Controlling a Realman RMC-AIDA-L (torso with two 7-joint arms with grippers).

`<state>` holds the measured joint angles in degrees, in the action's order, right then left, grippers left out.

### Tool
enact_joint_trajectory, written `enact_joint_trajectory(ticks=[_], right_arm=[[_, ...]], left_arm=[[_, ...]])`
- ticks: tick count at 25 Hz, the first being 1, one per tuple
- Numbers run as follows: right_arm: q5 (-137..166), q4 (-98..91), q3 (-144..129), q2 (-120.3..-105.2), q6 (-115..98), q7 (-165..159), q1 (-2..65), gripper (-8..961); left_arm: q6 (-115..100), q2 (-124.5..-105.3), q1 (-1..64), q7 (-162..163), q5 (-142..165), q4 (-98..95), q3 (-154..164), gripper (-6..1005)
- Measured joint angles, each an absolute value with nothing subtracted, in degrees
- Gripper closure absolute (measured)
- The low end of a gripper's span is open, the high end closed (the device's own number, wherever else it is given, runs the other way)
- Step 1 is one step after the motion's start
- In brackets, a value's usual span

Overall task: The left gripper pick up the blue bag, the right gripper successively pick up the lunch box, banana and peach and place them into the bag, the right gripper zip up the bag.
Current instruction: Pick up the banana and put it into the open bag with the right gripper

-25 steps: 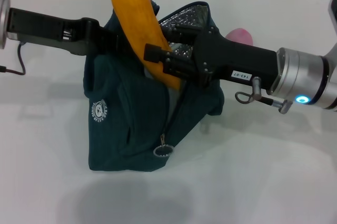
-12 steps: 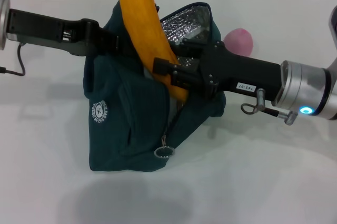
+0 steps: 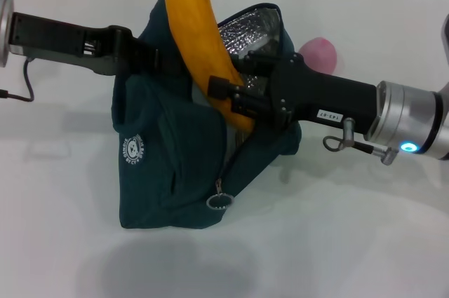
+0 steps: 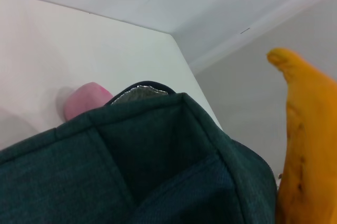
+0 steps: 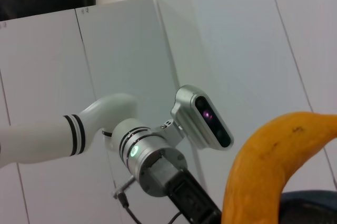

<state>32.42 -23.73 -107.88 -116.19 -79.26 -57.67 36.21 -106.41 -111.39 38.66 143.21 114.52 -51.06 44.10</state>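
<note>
The blue bag (image 3: 175,165) stands open in the middle of the white table, its silver lining (image 3: 249,31) showing. My left gripper (image 3: 149,56) is shut on the bag's left rim and holds it up. My right gripper (image 3: 226,93) is shut on the banana (image 3: 200,38), which stands nearly upright with its lower end over the bag's mouth. The peach (image 3: 319,53) lies on the table behind the bag's right side. The lunch box is hidden. The left wrist view shows the bag (image 4: 131,171), the peach (image 4: 84,100) and the banana (image 4: 305,150). The right wrist view shows the banana (image 5: 263,171).
The bag's ring-pull zipper (image 3: 219,200) hangs at its front corner. A black cable (image 3: 21,91) hangs from my left arm at the far left. The right wrist view shows my left arm (image 5: 158,166) and white wall panels behind it.
My right gripper has moved right and a little down with the banana, bringing its lower end closer to the bag's opening. The left arm and the bag have hardly moved.
</note>
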Motion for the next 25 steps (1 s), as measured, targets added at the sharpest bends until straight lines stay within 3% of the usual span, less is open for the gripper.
enact_joint_trajectory(ticks=[25], right_arm=[[32.95, -23.76, -109.39, -116.15, -79.58, -62.13, 34.86, 526]], left_arm=[[-106.61, -111.41, 38.47, 143.32, 114.44, -51.06, 43.99, 963]])
